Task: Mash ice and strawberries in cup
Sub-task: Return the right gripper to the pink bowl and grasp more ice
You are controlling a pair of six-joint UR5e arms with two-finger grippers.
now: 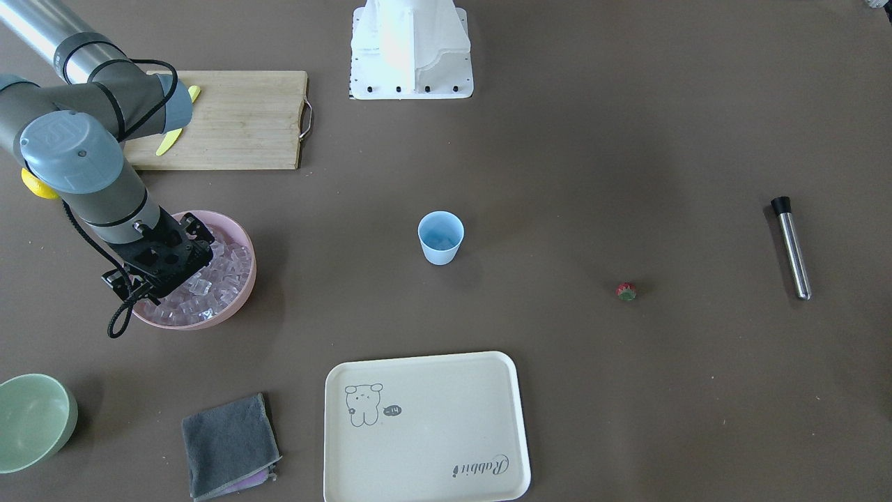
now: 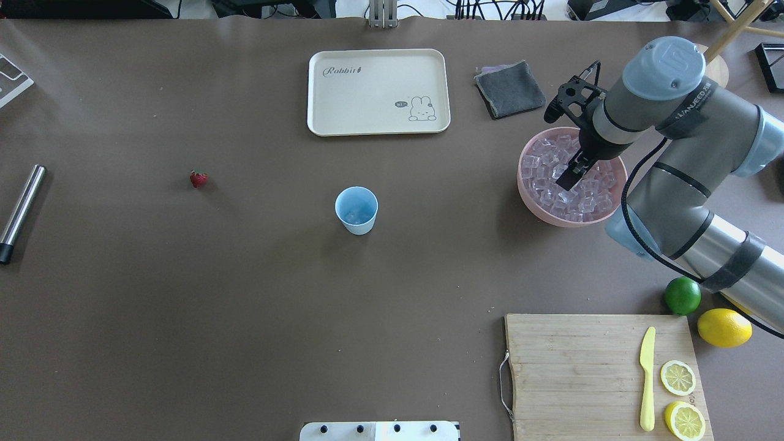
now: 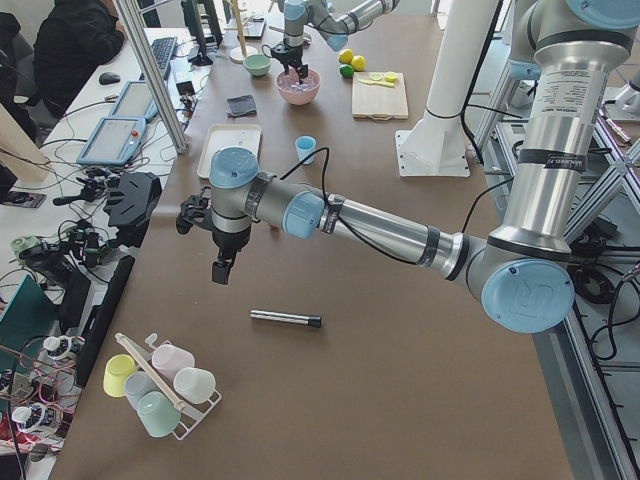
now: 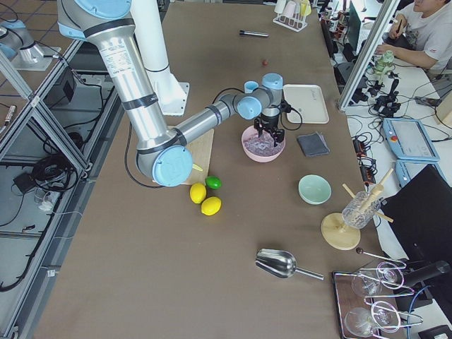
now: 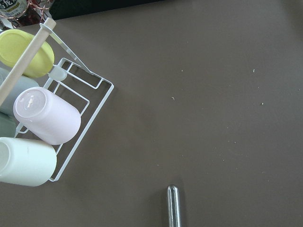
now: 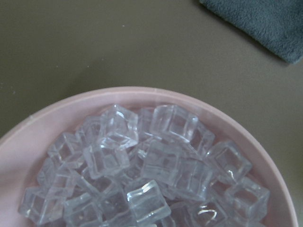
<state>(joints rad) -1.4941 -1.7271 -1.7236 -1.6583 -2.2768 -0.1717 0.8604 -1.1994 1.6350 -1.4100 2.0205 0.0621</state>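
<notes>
Brown worktop (image 2: 245,306): R gripper (image 2: 566,180) in ice (image 2: 551,165), 3 o'clock of cup (image 2: 356,210) overhead; fingers' spread can't tell. Prob. ice-grab step; next pinch one, carry over.

We take this for a robotics lab rather than a kitchen: the left arm (image 3: 380,230) and the right arm (image 4: 205,116), both industrial machines, work a long brown-covered table (image 2: 184,306) ringed by aluminium posts (image 3: 150,70). Along its side we see an operator (image 4: 427,25) seated at a bench with tablets (image 4: 404,138) and loose cables (image 2: 484,9). The cup (image 2: 356,210) and cutting board (image 2: 576,361) lie spread out like staged props.
</notes>
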